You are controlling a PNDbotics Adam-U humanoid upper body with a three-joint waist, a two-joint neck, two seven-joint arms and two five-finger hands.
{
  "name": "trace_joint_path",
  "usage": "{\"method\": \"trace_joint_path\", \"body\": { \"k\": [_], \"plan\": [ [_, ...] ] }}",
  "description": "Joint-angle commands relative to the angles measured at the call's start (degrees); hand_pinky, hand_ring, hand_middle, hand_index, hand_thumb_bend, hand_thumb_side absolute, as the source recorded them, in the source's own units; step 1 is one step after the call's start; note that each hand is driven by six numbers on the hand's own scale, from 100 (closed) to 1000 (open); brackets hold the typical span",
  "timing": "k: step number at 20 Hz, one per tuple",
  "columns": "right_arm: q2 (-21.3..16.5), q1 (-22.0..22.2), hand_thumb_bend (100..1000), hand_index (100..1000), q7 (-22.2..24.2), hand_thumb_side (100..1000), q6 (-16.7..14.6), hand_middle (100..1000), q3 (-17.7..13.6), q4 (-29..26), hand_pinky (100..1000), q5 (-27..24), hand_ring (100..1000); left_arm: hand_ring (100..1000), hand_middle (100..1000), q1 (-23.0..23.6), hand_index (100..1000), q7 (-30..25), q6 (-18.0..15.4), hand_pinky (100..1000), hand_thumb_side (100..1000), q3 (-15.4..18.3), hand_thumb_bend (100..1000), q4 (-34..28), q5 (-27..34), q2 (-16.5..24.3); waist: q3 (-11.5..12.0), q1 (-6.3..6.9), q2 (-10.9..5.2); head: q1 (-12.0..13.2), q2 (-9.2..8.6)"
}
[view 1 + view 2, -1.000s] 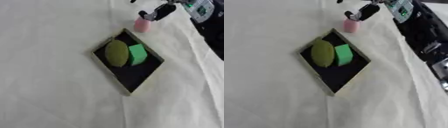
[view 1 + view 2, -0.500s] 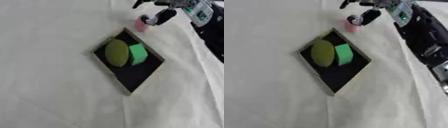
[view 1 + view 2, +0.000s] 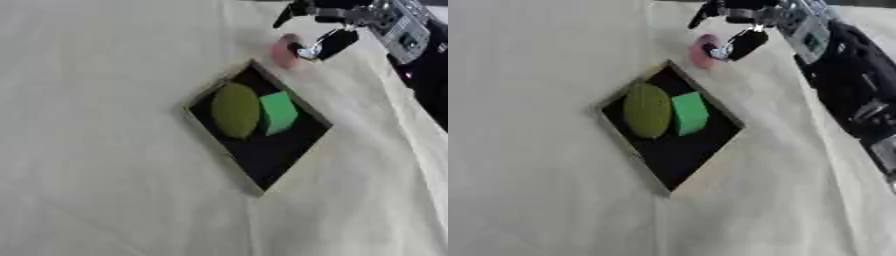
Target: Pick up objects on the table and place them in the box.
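**Right hand at the pink thing, far side of the bench**

While the box (image 3: pixel 262 185) lies in the middle of the bench (image 3: pixel 96 150), the right hand (image 3: pixel 325 44) comes in from the far right corner. The hand is black with silver parts. One dark finger sits right beside a small pink thing (image 3: pixel 283 50), and other fingers stick out farther back, above it. The picture is smeared there, so I cannot tell if the fingers are curled round the pink thing or only next to it. I also cannot tell if the pink thing is on the cloth or just off it.

The pink thing is just past the far corner of the box. It is outside the box, not in it.

The box is flat and dark inside, with a pale rim. It sits turned like a diamond, with one corner pointing far and one pointing near. Two things lie in its far half. An olive green oval thing (image 3: pixel 234 110) is on the left. A bright green block (image 3: pixel 278 112) is on the right, touching it or just beside it. The near half of the box shows only its dark floor.

A pale cloth covers the bench, with soft folds on the right side. The black arm (image 3: pixel 850 85) runs down the right edge.
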Motion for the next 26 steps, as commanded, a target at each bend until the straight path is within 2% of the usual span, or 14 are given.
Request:
{"method": "trace_joint_path", "body": {
  "k": [1, 2, 7, 10, 11, 12, 18, 19, 22, 26],
  "plan": [
    [-2.2, -0.8, 100, 898, 6.7, 491, -7.8, 853, -1.0, 0.3, 935, 2.7, 934, 859, 807, -0.5, 893, -0.5, 0.0, 826, 679, 0.2, 100, -0.8, 0.2, 1.1, 0.1, 0.29, -1.06, 0.1, -0.76],
    [-2.1, -0.8, 100, 899, 6.2, 523, -7.8, 854, -1.1, 0.6, 934, 3.5, 935, 859, 807, -0.5, 892, -0.6, 0.1, 826, 672, 0.3, 100, -0.8, 0.2, 1.1, 0.2, 0.26, -0.99, 0.1, -0.81],
    [-1.8, -0.8, 100, 901, 4.6, 531, -8.2, 854, -1.2, 1.7, 931, 6.9, 936, 866, 807, -0.4, 887, -1.1, 0.2, 827, 672, 0.3, 100, -0.8, 0.5, 1.1, 0.3, 0.15, -0.69, 0.1, -0.89],
    [-1.6, -0.8, 100, 901, 4.1, 575, -8.4, 854, -1.3, 2.2, 929, 8.7, 936, 867, 807, -0.4, 886, -1.4, 0.3, 827, 672, 0.3, 100, -0.8, 0.6, 1.0, 0.4, 0.14, -0.52, 0.1, -1.01],
    [-1.5, -0.8, 100, 902, 3.9, 550, -8.5, 854, -1.3, 2.4, 928, 9.3, 936, 867, 806, -0.5, 885, -1.5, 0.2, 827, 674, 0.3, 100, -0.8, 0.7, 1.1, 0.5, 0.14, -0.46, 0.1, -1.05],
    [-1.5, -0.8, 102, 902, 3.6, 588, -8.5, 854, -1.3, 2.6, 928, 10.0, 936, 867, 807, -0.5, 885, -1.6, 0.2, 827, 672, 0.3, 100, -0.7, 0.7, 1.1, 0.5, 0.14, -0.39, 0.1, -1.08],
    [-1.2, -1.0, 150, 905, 1.0, 628, -8.4, 854, -1.8, 3.6, 918, 13.6, 934, 867, 814, -0.6, 881, -2.0, 0.0, 828, 672, 0.4, 100, -0.5, 0.9, 1.1, 0.7, 0.14, 0.01, 0.0, -1.27],
    [-1.1, -1.0, 141, 904, 0.3, 608, -8.4, 846, -1.8, 3.7, 916, 14.3, 931, 867, 814, -0.6, 879, -2.1, 0.0, 828, 668, 0.4, 100, -0.5, 1.0, 1.1, 0.7, 0.14, 0.09, 0.0, -1.35],
    [-0.9, -1.1, 149, 899, -2.0, 625, -8.2, 824, -1.9, 4.3, 908, 16.5, 904, 867, 814, -0.5, 877, -2.4, 0.0, 827, 672, 0.4, 100, -0.5, 1.1, 1.1, 0.8, 0.16, 0.32, -0.2, -1.44],
    [-0.6, -1.1, 100, 848, -4.8, 564, -8.0, 754, -2.2, 4.9, 885, 17.3, 856, 866, 814, -0.5, 875, -2.8, -0.1, 827, 672, 0.5, 100, -0.3, 1.3, 1.0, 0.9, 0.2, 0.57, -0.4, -1.46]
  ]
}}
